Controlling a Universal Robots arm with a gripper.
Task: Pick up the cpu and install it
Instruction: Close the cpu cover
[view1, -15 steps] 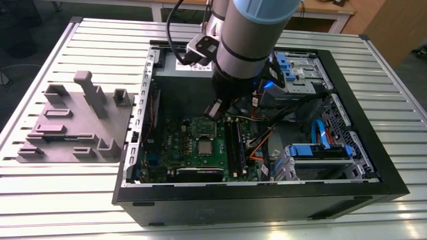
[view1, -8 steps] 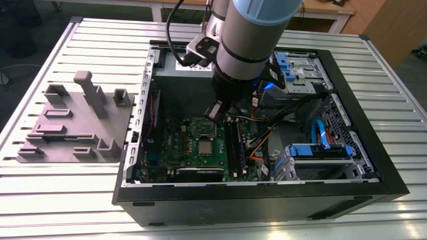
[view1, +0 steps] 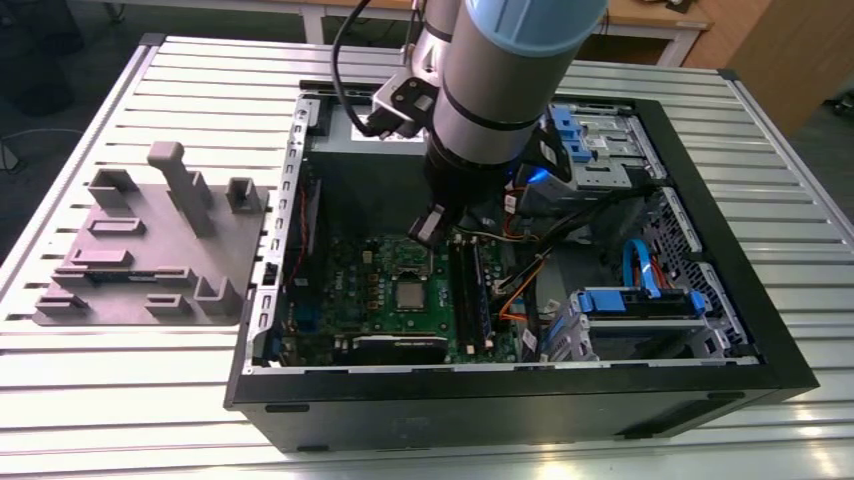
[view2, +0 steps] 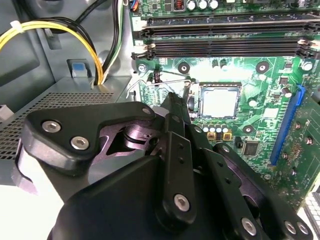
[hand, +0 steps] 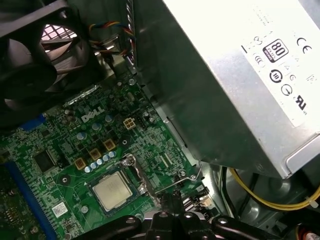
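From my station, the cpu (view1: 410, 292) lies flat in its socket on the green board (view1: 360, 290), inside the open case (view1: 534, 390). In the exterior view it sits near the middle of the board, with the long black memory sticks (view1: 467, 285) at three o'clock from it. A grey fixture tray (view1: 147, 250) rests outside the case at nine o'clock.

The gripper (view1: 430, 228) hangs low over the board at about twelve o'clock from the chip. In the second wrist view its jaws look pressed together, the tips just beside the thin wire socket lever (view2: 170, 76) and close to the chip's edge without touching its metal top. I see nothing between the jaws. I cannot tell whether they touch the lever.

I judge the chip light and quite stiff. Its smooth silvery lid is likely slippery, and its underside is probably delicate. I would trust a hold only on two opposite sides of the pale rim, keeping it level and squeezing gently. The lid offers no purchase, and any tilt in the socket risks damage.
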